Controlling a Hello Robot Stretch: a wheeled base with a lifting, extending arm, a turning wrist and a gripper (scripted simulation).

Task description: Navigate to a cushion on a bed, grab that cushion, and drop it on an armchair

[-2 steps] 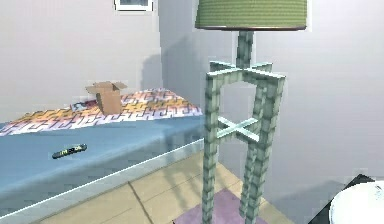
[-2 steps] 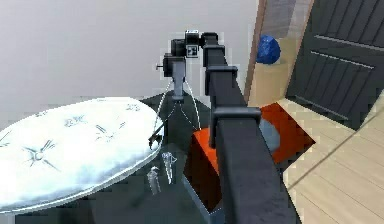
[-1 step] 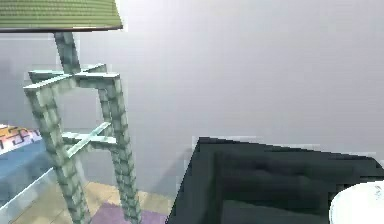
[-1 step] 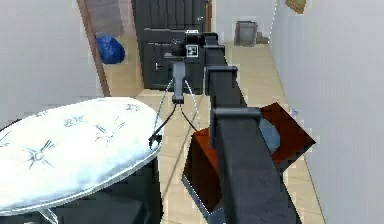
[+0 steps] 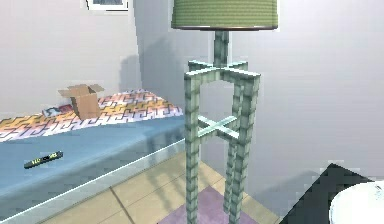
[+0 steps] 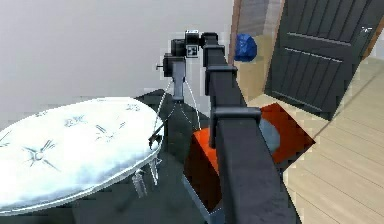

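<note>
Cushion (image 6: 75,150), white, round and tufted, is at the near left of the arm side view, above a dark surface (image 6: 150,97). The arm (image 6: 235,130) runs far into the scene to the gripper (image 6: 175,110), whose thin fingers end just beside the cushion's right edge. Whether it holds the cushion, and how the jaws stand, cannot be told. A dark door (image 6: 320,55) stands far right. The forward view supplies the bed (image 5: 90,160) at left, bearing a cardboard box (image 5: 82,100), and a floor lamp (image 5: 222,90) at centre.
</note>
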